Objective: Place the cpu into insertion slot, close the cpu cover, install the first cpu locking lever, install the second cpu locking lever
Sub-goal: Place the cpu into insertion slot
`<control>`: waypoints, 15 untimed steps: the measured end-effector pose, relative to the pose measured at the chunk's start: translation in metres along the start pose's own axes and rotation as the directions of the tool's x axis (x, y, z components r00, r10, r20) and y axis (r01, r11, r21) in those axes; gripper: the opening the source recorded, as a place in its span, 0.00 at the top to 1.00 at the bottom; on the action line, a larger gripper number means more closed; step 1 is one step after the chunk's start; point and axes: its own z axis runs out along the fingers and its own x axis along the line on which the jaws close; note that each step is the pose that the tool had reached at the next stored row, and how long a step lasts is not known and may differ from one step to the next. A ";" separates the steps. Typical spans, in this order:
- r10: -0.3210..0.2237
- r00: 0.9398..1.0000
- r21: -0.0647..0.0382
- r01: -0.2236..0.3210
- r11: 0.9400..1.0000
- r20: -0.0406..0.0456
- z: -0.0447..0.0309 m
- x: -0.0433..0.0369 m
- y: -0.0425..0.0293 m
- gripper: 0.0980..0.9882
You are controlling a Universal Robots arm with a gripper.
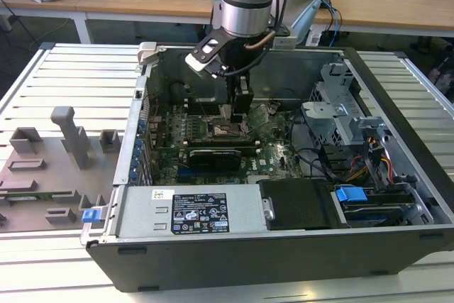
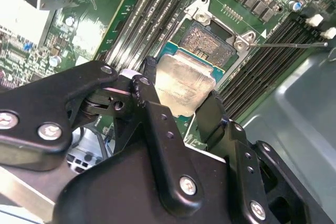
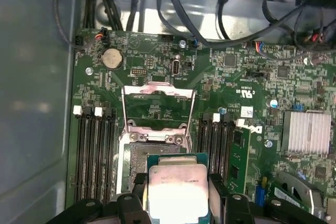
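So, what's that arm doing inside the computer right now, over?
One gripper, shut on the cpu. Chip held above the insertion slot, not seated. The cpu cover stands open, nothing blocking the slot.

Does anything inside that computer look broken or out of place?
Nothing looks damaged. The cpu cover stands flipped open, leaving the insertion slot bare, and the cpu is not seated: the gripper holds it by its edges over the slot.
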 end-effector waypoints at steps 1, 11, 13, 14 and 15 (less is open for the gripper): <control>0.016 1.000 0.000 -0.016 1.000 0.000 0.0008 0.0000 0.0000 0.50; 0.043 0.999 0.001 -0.043 0.999 -0.002 0.0208 0.0046 -0.0011 0.50; 0.043 0.999 0.001 -0.043 0.999 -0.002 0.0230 0.0060 -0.0021 0.50; 0.043 0.999 0.001 -0.043 0.999 -0.002 0.0242 0.0074 -0.0026 0.50; 0.043 0.999 0.001 -0.043 0.999 -0.002 0.0253 0.0090 -0.0030 0.50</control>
